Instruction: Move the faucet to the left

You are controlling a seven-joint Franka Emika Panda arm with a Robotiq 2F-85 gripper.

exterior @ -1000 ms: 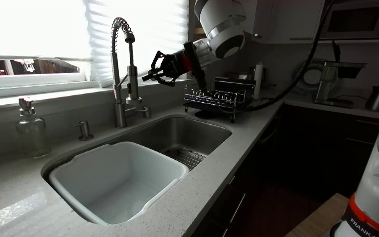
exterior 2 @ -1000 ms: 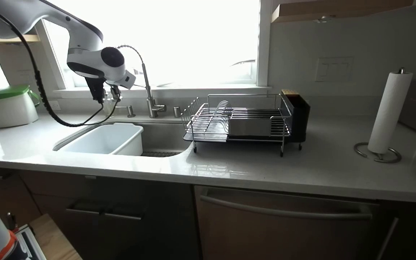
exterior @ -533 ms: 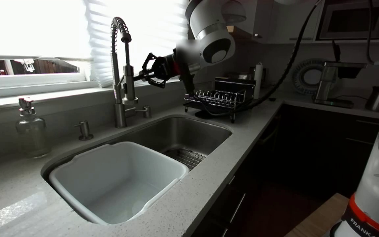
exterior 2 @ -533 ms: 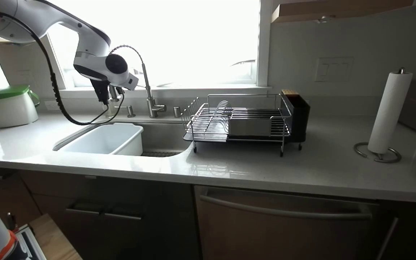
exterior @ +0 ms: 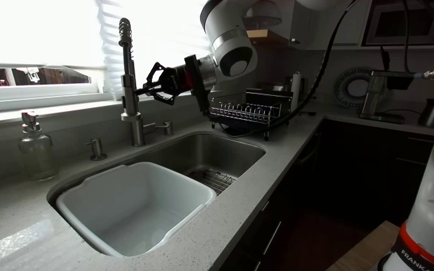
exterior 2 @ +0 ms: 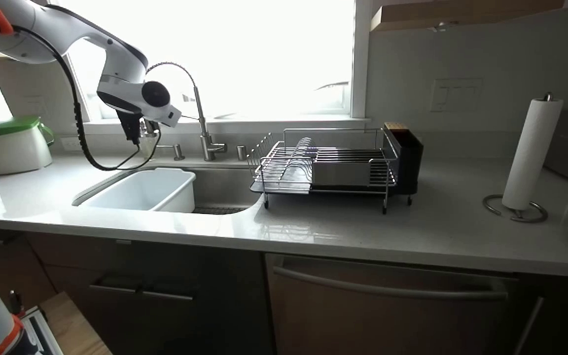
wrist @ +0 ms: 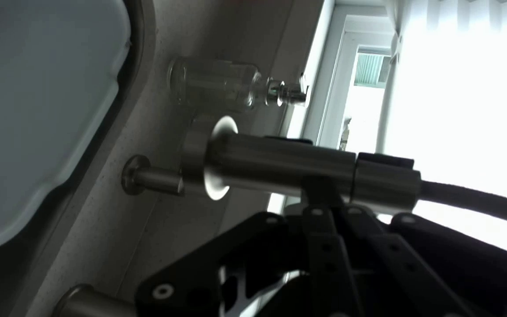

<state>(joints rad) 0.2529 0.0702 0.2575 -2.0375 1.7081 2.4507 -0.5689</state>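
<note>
The faucet stands behind the sink. Its spray head (exterior: 129, 98) hangs from the coiled arched neck, which also shows in an exterior view (exterior 2: 198, 101). The side lever points to the right in an exterior view. My gripper (exterior: 138, 92) is shut and holds nothing; its fingertips press against, or lie very close to, the side of the spray head. In the wrist view the spray head (wrist: 286, 163) crosses the middle, and the closed fingertips of my gripper (wrist: 324, 189) overlap its lower edge. In an exterior view the arm hides most of the gripper and the spray head.
A white tub (exterior: 134, 207) sits in the sink. A soap pump (exterior: 97, 149), a glass soap bottle (exterior: 36, 154) and a metal stub (exterior: 168, 128) stand along the back. A dish rack (exterior 2: 333, 162) is right of the sink. The window (exterior 2: 244, 59) is behind the faucet.
My gripper has moved left against the spray head in an exterior view. The spray head and arched neck have swung left with it; the faucet base has stayed in place.
</note>
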